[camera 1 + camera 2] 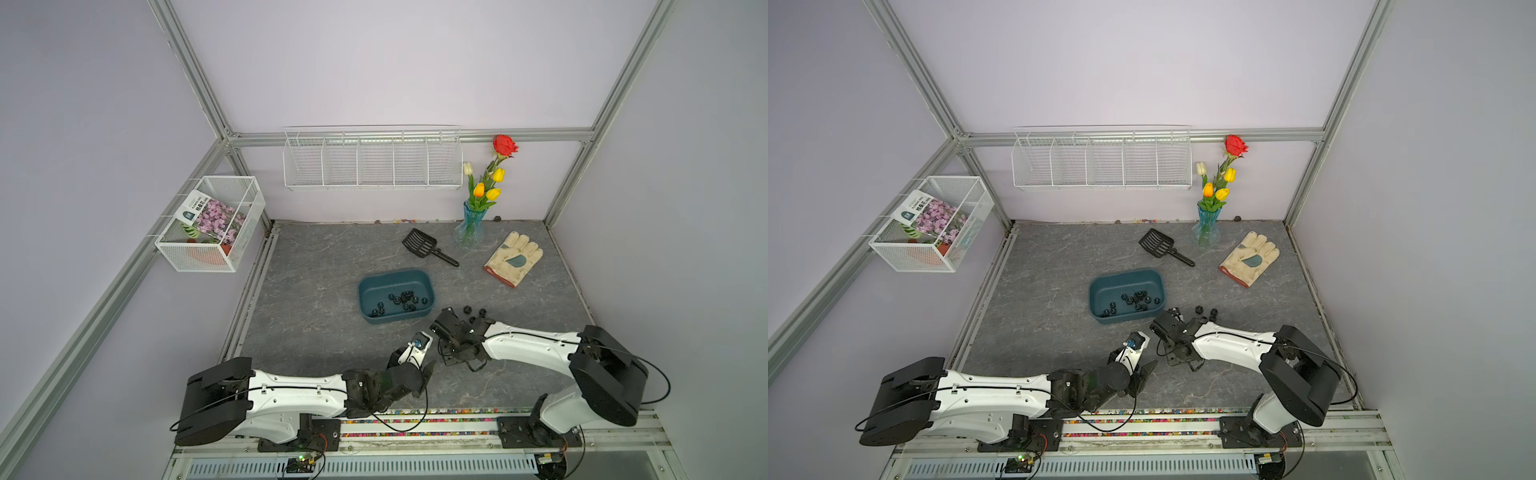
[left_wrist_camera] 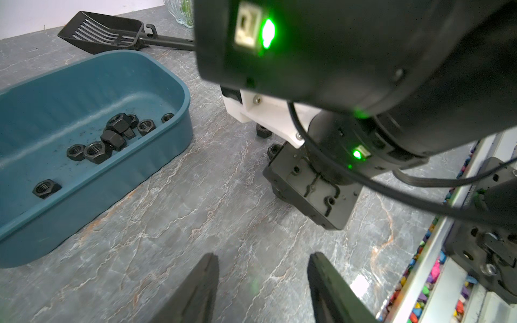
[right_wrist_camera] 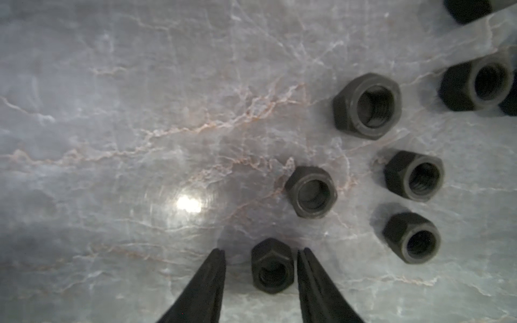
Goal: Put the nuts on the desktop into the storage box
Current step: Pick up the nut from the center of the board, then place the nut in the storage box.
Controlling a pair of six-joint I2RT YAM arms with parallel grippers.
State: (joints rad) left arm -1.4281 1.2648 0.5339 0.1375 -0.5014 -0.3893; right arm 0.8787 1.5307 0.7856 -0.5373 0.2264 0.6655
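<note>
Partly hidden nuts [image 1: 467, 309] beneath right arm [image 1: 524, 345]

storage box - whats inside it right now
The storage box holds black nuts, roughly ten, most clustered mid-floor and three apart toward one end. Some are stacked, so anything beneath them is hidden, and the near wall hides a strip of floor from above.

A robot lab cell: aluminium frame [image 1: 519, 136], plain lilac walls [image 1: 395, 62], 2 arms [image 1: 299, 395] on a rail [image 1: 449, 424].

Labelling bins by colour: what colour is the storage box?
The storage box is plain teal-blue, best seen in the left wrist view.
</note>
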